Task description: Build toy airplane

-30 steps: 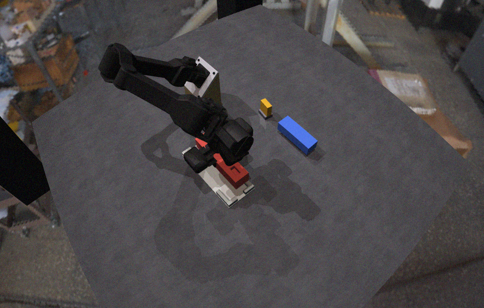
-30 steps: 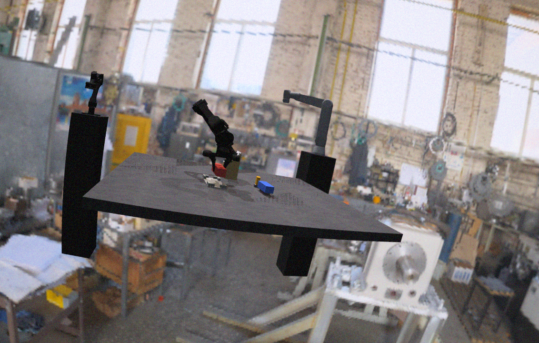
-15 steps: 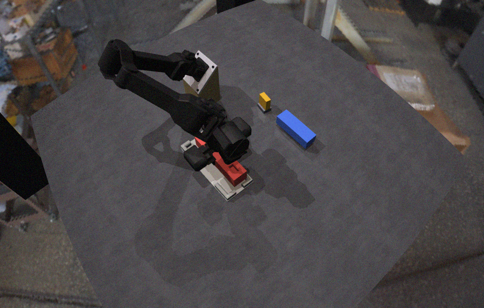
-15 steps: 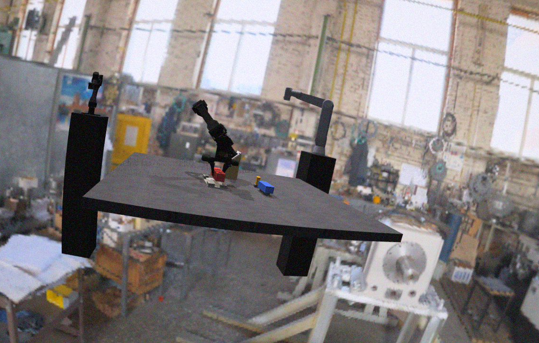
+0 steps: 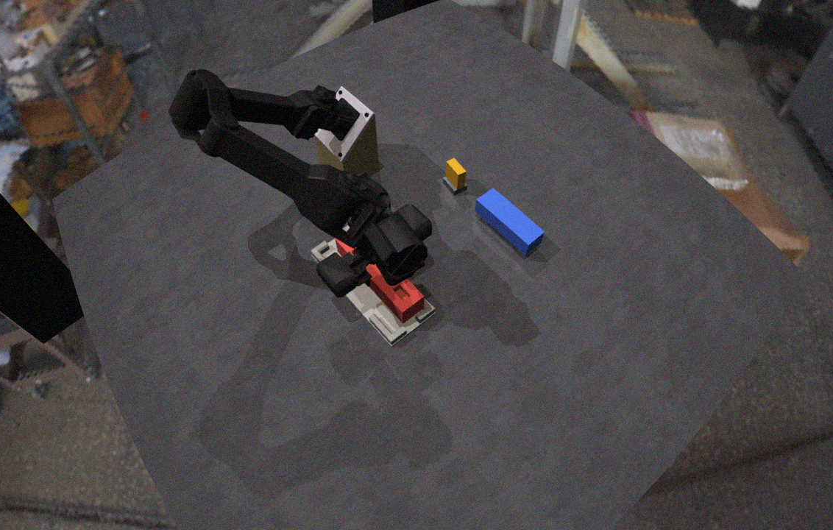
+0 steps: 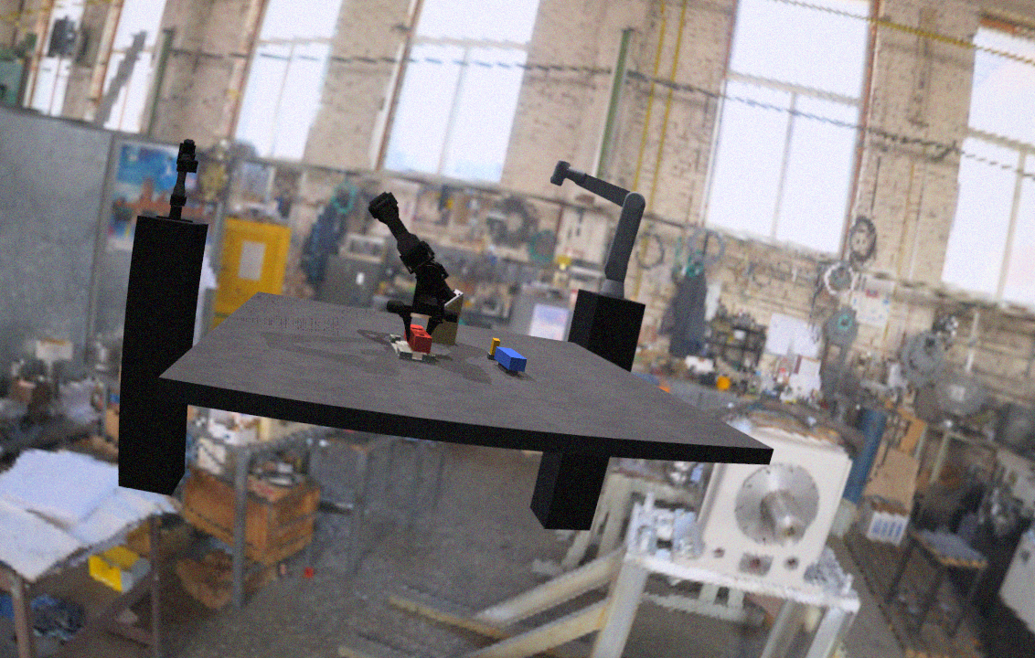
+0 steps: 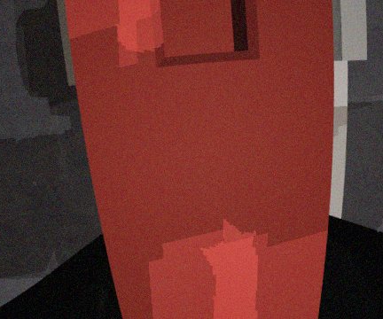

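The red fuselage [image 5: 411, 307] [image 6: 421, 340] [image 7: 200, 142] is held lengthwise over the pale jig [image 5: 366, 306] [image 7: 340, 84], very low at the cradle. I cannot tell whether it rests flat on the bottom. One socket shows as a rectangular recess at the top of the wrist view. My gripper [image 5: 383, 266] [image 6: 420, 327] [image 7: 206, 227] points down and is shut on the fuselage, a finger at each side. The blue wing [image 5: 508, 221] [image 6: 509, 359] lies on the table, apart from the jig. The yellow tail fin [image 5: 455, 173] [image 6: 494, 346] stands upright on a small dark base near it.
A pale, wedge-shaped mount [image 5: 366, 141] [image 6: 446, 329] stands behind the jig, beside the arm's base. The arm reaches over the jig's far end. In the exterior view, two black pillars [image 6: 161, 344] [image 6: 604, 327] carrying other arms stand at the table's sides.
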You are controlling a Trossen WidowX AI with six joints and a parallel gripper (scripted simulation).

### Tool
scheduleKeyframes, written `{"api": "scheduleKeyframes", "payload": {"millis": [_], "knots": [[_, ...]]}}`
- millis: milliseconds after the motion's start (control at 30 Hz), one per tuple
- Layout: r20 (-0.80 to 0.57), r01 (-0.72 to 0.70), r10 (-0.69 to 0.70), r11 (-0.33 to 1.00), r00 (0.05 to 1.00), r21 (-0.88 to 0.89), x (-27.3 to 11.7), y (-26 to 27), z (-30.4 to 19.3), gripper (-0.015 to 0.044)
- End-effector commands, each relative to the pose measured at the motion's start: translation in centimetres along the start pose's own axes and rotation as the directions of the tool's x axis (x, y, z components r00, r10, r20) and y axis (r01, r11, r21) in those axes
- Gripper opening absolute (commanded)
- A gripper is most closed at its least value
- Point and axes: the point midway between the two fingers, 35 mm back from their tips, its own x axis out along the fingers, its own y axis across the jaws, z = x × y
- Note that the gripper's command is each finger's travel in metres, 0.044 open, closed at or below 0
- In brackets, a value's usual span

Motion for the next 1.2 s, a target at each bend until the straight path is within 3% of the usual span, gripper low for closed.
{"api": "scheduleKeyframes", "payload": {"millis": [0,33,567,767,1000,1167], "knots": [[0.0,0.0,0.0,1.0,1.0,0.002,0.0,0.0,0.0,0.0057],[0.0,0.0,0.0,1.0,1.0,0.002,0.0,0.0,0.0,0.0031],[0.0,0.0,0.0,1.0,1.0,0.002,0.0,0.0,0.0,0.044],[0.0,-0.001,0.001,1.0,1.0,0.002,-0.3,0.0,0.1,0.044],[-0.003,-0.004,0.004,1.0,1.0,-0.006,-10.3,0.1,0.2,0.044],[-0.003,-0.003,0.003,1.0,1.0,-0.006,-10.6,0.3,0.5,0.044]]}}
